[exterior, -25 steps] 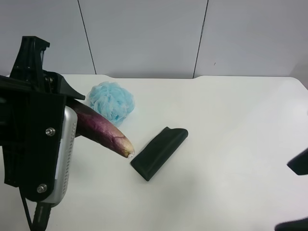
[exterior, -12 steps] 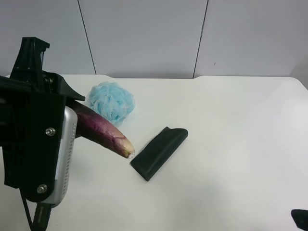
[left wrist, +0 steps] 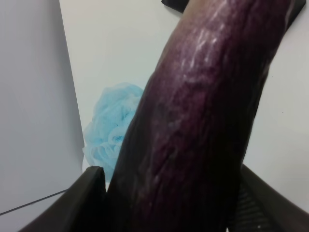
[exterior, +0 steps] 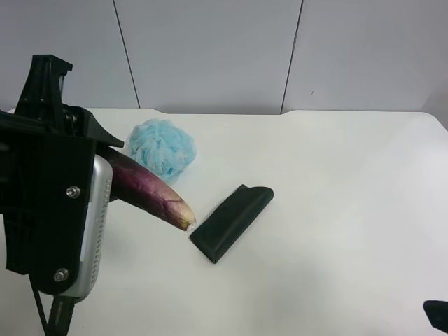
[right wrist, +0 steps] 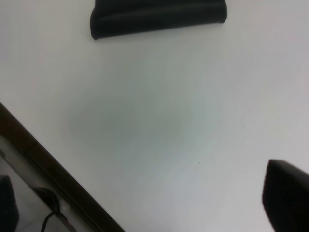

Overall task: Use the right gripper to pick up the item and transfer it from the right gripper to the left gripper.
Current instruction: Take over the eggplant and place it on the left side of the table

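Observation:
The eggplant (exterior: 150,190), dark purple fading to pinkish with a pale tip, is held in my left gripper (exterior: 105,161), the boxy black arm with a silver panel at the exterior high view's left. Its tip points down toward the dark green cloth. In the left wrist view the eggplant (left wrist: 203,111) fills the frame, clamped between the two black fingers (left wrist: 89,193). My right gripper (right wrist: 145,183) is open and empty over bare table, with one finger (right wrist: 287,200) at the frame's edge. Only a black corner of the right gripper (exterior: 437,315) shows in the exterior high view.
A dark green folded cloth (exterior: 231,220) lies mid-table and shows in the right wrist view (right wrist: 159,17). A light blue mesh pouf (exterior: 162,147) sits behind the eggplant and shows in the left wrist view (left wrist: 108,130). The table's edge (right wrist: 58,174) runs near the right gripper.
The right arm has drawn back toward the exterior high view's bottom right corner, almost out of frame. The left gripper and the eggplant have not moved.

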`<control>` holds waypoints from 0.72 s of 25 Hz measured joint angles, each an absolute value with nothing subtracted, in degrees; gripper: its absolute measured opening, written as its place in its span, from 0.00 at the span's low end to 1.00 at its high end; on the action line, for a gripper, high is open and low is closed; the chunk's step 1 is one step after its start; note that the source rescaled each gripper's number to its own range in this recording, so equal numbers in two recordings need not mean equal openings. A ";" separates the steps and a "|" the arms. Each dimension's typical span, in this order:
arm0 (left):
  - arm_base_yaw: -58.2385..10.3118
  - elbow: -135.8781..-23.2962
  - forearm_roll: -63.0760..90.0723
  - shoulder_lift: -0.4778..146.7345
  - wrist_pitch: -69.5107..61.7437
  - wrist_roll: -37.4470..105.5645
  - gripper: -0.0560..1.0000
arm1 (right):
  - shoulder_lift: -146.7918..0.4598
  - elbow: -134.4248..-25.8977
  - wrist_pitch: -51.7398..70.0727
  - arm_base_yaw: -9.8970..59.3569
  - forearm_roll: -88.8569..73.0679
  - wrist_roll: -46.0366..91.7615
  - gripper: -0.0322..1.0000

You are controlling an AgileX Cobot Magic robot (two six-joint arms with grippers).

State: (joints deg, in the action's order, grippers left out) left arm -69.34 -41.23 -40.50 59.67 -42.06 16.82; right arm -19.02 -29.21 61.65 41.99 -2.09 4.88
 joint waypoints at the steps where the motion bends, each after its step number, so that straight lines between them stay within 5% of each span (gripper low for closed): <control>1: -69.34 -41.23 -40.50 59.67 -42.06 16.82 0.06 | -18.55 -29.21 61.59 41.78 -2.22 4.88 1.00; 4: -69.34 -41.23 -40.49 59.67 -42.06 16.82 0.06 | -14.93 -29.21 61.54 38.22 -2.75 4.88 1.00; 12: -69.34 -41.23 -37.99 59.67 -42.07 16.82 0.06 | -1.75 -29.21 61.54 16.01 -3.36 4.88 1.00; 18: -69.34 -41.23 -37.50 59.67 -42.07 16.51 0.06 | 0.14 -29.11 61.54 8.35 -3.36 4.88 1.00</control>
State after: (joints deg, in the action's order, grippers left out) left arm -69.34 -41.23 -37.50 59.67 -42.07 16.51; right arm 0.14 -29.11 61.54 8.35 -3.36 4.88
